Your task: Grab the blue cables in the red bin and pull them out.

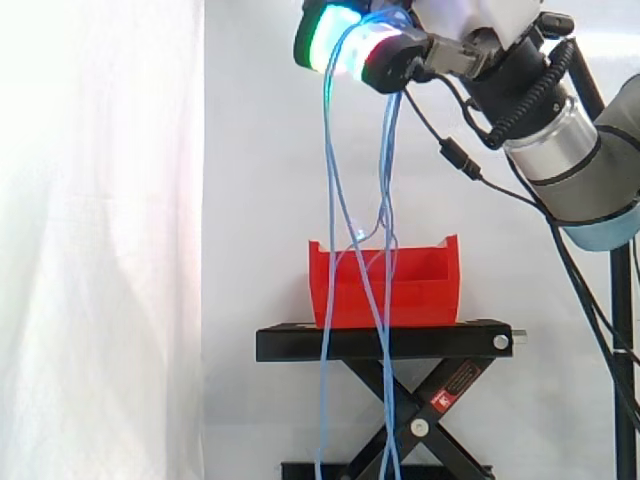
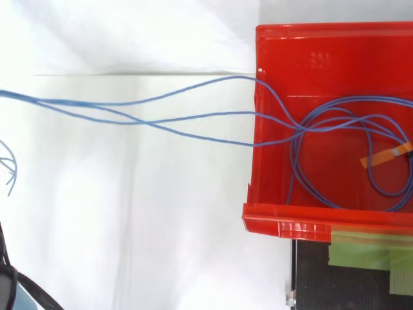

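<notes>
The hand (image 1: 400, 50) is hovering at the top of the side view, right of centre, with its glowing fingers curling tightly around the blue cables (image 1: 386, 150). The strands are hanging down from it, some dipping into the red bin (image 1: 420, 295) and others trailing past the bin's left wall toward the bottom of the frame. The bin is sitting on the black stand (image 1: 400, 342), to the right of the white curtain (image 1: 100, 240). In the top view, the cables (image 2: 301, 129) are looping inside the bin (image 2: 322, 58) at the right and running out over its left wall toward the left edge. An orange tag (image 2: 381, 157) is clinging to one loop.
</notes>
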